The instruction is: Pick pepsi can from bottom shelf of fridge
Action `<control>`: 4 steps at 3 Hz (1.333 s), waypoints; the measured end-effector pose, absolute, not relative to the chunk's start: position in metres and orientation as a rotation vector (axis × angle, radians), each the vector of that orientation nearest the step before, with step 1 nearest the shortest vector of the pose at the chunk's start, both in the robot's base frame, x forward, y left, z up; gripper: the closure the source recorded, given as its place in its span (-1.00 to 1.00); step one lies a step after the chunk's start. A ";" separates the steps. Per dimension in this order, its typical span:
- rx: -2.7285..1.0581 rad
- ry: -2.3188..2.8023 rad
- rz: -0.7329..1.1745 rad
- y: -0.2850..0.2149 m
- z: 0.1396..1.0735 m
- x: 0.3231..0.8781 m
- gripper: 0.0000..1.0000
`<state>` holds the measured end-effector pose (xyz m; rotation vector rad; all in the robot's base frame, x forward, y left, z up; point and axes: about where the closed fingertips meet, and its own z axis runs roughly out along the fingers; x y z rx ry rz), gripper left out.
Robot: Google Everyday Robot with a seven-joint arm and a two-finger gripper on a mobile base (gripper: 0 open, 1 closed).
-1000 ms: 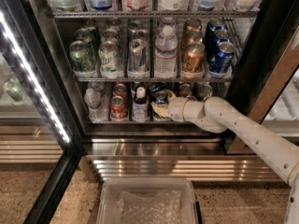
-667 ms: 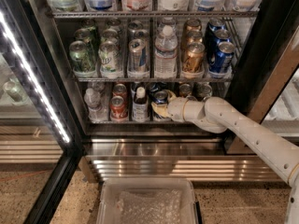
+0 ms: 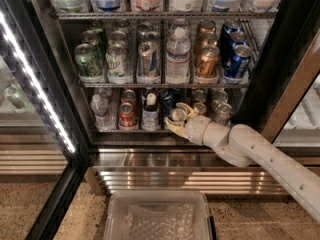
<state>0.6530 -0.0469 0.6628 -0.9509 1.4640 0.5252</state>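
Observation:
The fridge (image 3: 272,69) stands open in front of me, with wire racks of cans and bottles. On the bottom shelf (image 3: 125,131) a small dark blue pepsi can (image 3: 175,115) with a silver top is held near the front edge. My gripper (image 3: 177,119) reaches in from the right. One pale finger sits above and behind the can and the other below and in front of it, closed around it. The can is being pulled off the rack.
A red can (image 3: 127,115), a dark bottle (image 3: 150,111) and a water bottle (image 3: 100,111) stand to the left of the pepsi can. Silver-topped cans (image 3: 221,112) stand to its right. A clear plastic bin (image 3: 157,216) lies on the floor below. The LED strip (image 3: 35,79) runs along the open door at left.

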 end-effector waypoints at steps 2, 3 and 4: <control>-0.943 1.300 0.301 -0.077 0.741 0.603 1.00; -0.959 1.316 0.351 -0.074 0.762 0.597 1.00; -1.008 1.429 0.503 -0.071 0.769 0.588 1.00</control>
